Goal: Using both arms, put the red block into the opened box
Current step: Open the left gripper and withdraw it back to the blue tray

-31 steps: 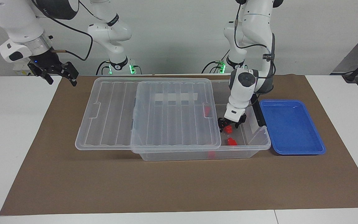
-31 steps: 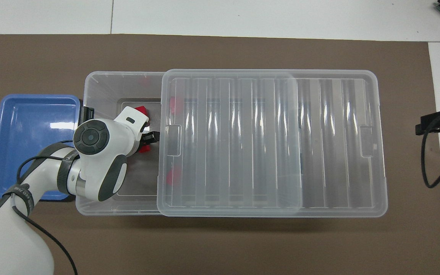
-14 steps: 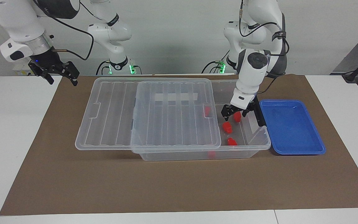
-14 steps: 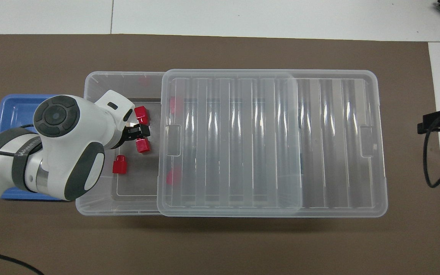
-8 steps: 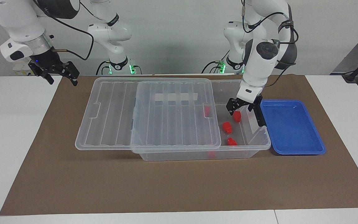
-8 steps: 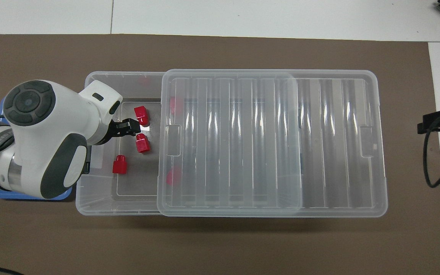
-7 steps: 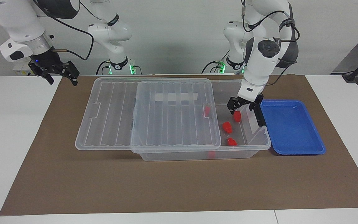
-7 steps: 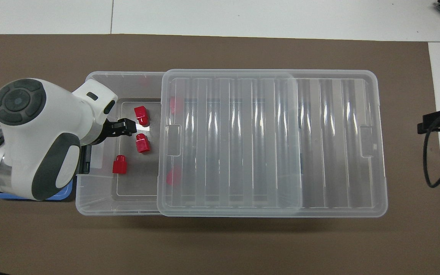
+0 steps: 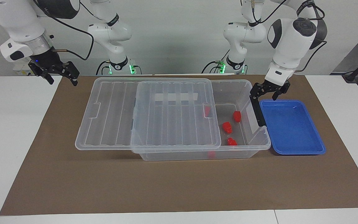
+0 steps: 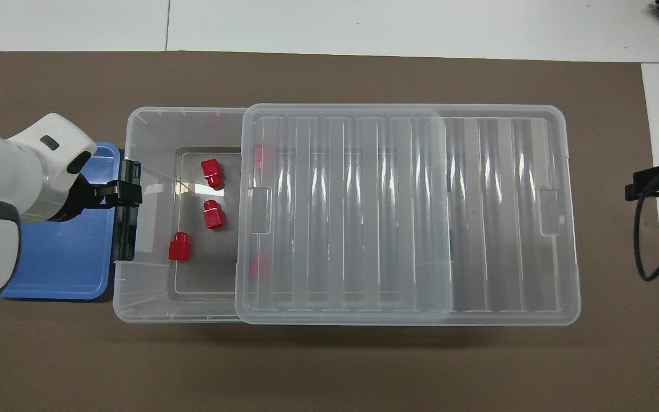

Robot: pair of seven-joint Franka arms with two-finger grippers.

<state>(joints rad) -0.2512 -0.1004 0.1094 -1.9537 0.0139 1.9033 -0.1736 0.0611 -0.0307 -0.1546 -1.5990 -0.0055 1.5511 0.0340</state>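
The clear box point(image 9: 261, 146) point(image 10: 135, 297) sits mid-mat. Its ribbed lid point(image 9: 166, 115) point(image 10: 404, 212) is slid toward the right arm's end, leaving the left arm's end uncovered. Three red blocks point(image 9: 236, 116) point(image 10: 211, 172) lie loose on the uncovered floor, and more red shows through the lid. My left gripper point(image 9: 266, 92) point(image 10: 113, 192) hangs open and empty over the box's end wall with the black latch handle point(image 9: 257, 112) point(image 10: 126, 229). My right gripper point(image 9: 61, 74) point(image 10: 658, 186) waits open and empty above the mat's edge at the right arm's end.
A shallow blue tray point(image 9: 292, 127) point(image 10: 60, 263) lies against the box at the left arm's end with nothing in it. A brown mat point(image 9: 166, 186) covers the table's middle, with white table on either side.
My left gripper has risen out of the box with nothing in it and swung toward the blue tray. The red blocks stay where they lay. The right arm has not moved.
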